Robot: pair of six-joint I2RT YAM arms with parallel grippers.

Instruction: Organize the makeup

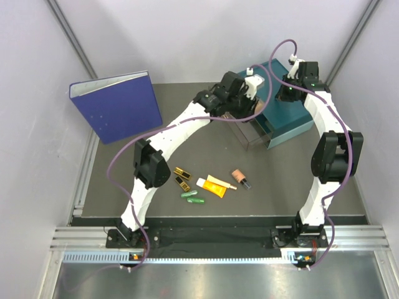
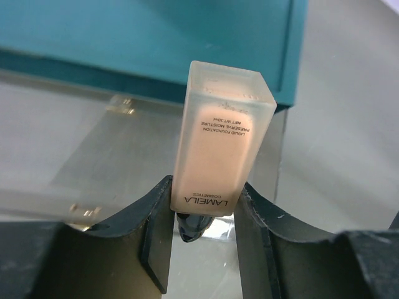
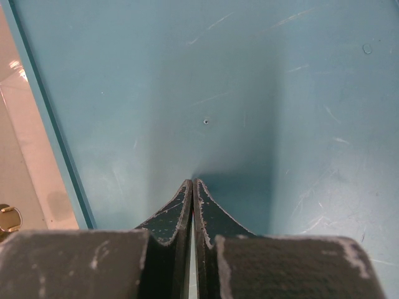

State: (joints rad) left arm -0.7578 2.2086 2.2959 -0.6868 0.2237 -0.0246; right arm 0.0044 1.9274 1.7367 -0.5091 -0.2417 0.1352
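Green capsules (image 1: 193, 197): two are lying side by side on the tabletop (image 1: 274, 187), nearest the arm bases, at about 6 o'clock from the middle of it.
Gold-and-black cases (image 1: 182, 177): two are lying just beyond the capsules, at their 11 o'clock, close together.
Yellow-orange tube (image 1: 214, 185): it is lying flat at 2 o'clock from the capsules, with its white cap pointing toward the cases.
Beige bottle (image 1: 239, 177): it is lying on its side at 2 o'clock from the tube, with its dark cap facing the near edge.
Clear drawer (image 1: 252, 134): it is sticking out of the teal drawer box (image 1: 287, 118), toward 7 o'clock.
Left gripper (image 2: 206, 193): it is hanging over the clear drawer, and its jaws are pinching a second beige bottle (image 2: 218, 149) near the cap end. The dark cap is sitting between the jaws and the pale base is pointing away toward the teal box.
Right gripper (image 3: 192, 187): its jaws are pressed together with nothing between them, and the tips are pointing at the top of the teal box. I cannot tell whether they are touching it.
Blue binder (image 1: 115, 106): it is standing at the far left, at about 10 o'clock, well apart from the makeup.
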